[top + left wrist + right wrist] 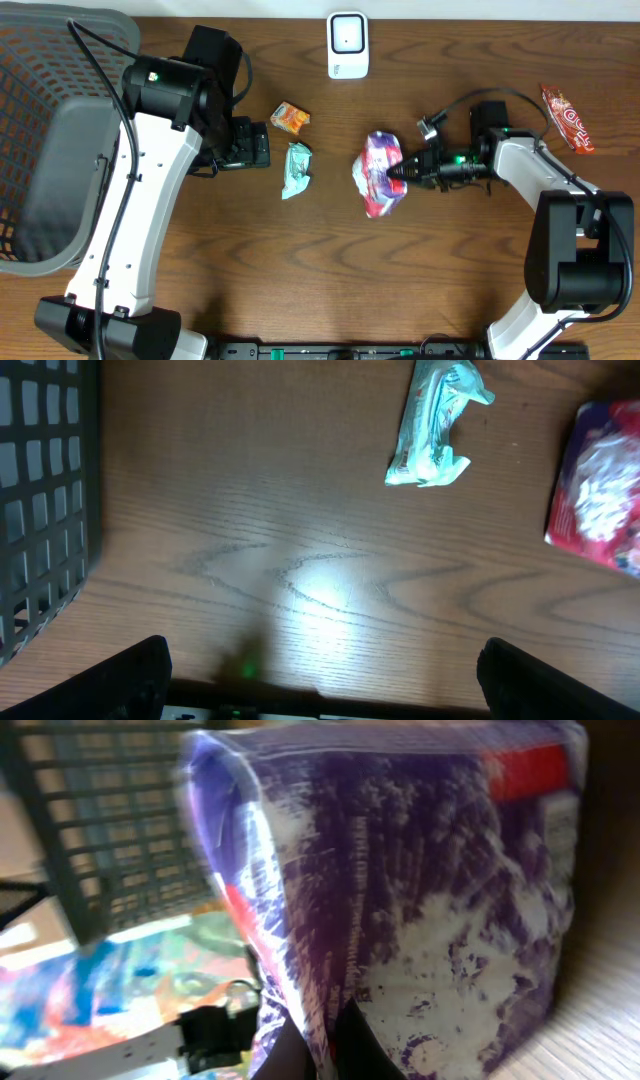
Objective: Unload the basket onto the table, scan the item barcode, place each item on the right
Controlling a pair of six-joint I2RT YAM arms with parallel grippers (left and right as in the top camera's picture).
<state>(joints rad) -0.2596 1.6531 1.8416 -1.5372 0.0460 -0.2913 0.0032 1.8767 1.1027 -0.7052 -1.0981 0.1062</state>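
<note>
1. Bag (379, 172), purple and white with a red patch, was held up over the middle of the table (300, 270), well apart from the white scanner (347, 45) at the far edge.
2. The right gripper (405, 170) was clamped on the bag's right end.
3. A teal packet (297, 168) and an orange packet (290, 118) lay to its left.
4. The left gripper (325, 680) hovered beyond them with jaws spread wide, holding nothing, beside the grey basket (50, 120).

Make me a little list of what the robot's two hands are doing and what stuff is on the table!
right gripper: shut on the purple bag
left gripper: open, holding nothing
scanner: white, apart from the bag
loose items: green packet, orange packet, red bar
basket: grey, beside the left arm
</note>
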